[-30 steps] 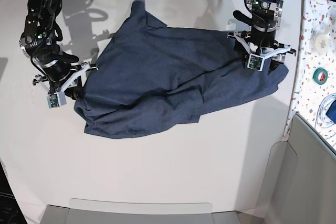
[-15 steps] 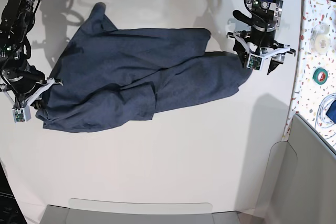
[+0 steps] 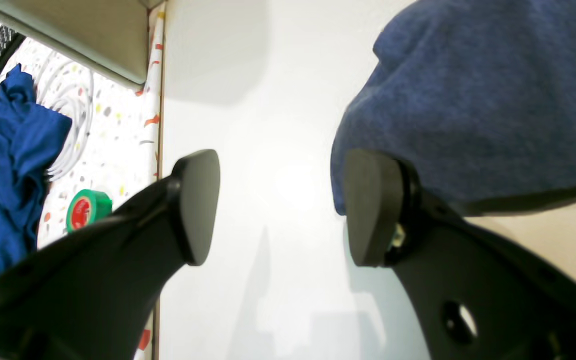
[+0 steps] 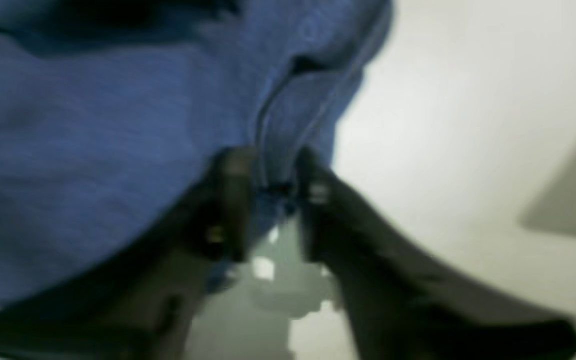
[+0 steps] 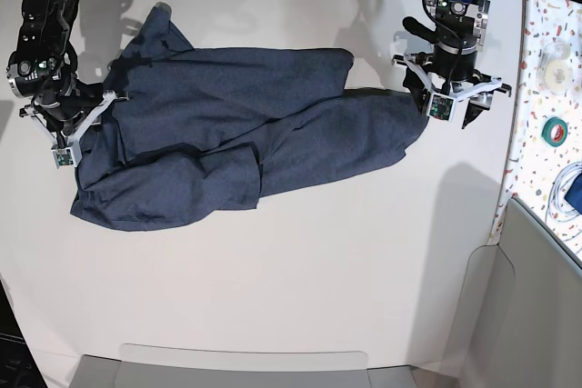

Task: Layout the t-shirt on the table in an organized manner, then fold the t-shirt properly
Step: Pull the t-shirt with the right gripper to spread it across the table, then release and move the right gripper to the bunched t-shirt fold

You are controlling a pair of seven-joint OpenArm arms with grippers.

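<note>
The dark navy t-shirt (image 5: 236, 134) lies crumpled and plain side up across the left and middle of the white table (image 5: 318, 288). My right gripper (image 5: 77, 120) sits at the shirt's left edge. In the right wrist view, which is blurred, its fingers (image 4: 233, 200) stand a little apart, so the right gripper (image 4: 270, 200) is open, with a fold of the t-shirt (image 4: 93, 125) lying between them. My left gripper (image 5: 452, 102) hovers at the shirt's right end. Its jaws are wide open over bare table (image 3: 268, 100), so the left gripper (image 3: 278, 205) holds nothing. The t-shirt (image 3: 468, 100) bunches beside one finger.
A speckled strip along the right edge holds a green tape roll (image 5: 556, 130), a white cable coil (image 5: 564, 184) and a bright blue cloth (image 3: 3, 175). A grey panel (image 5: 536, 315) stands at the lower right.
The right arm dragged the t-shirt left, then moved toward the back. Its jaws have loosened around the fold. The shirt's right end slid out from under the still, open left gripper.
</note>
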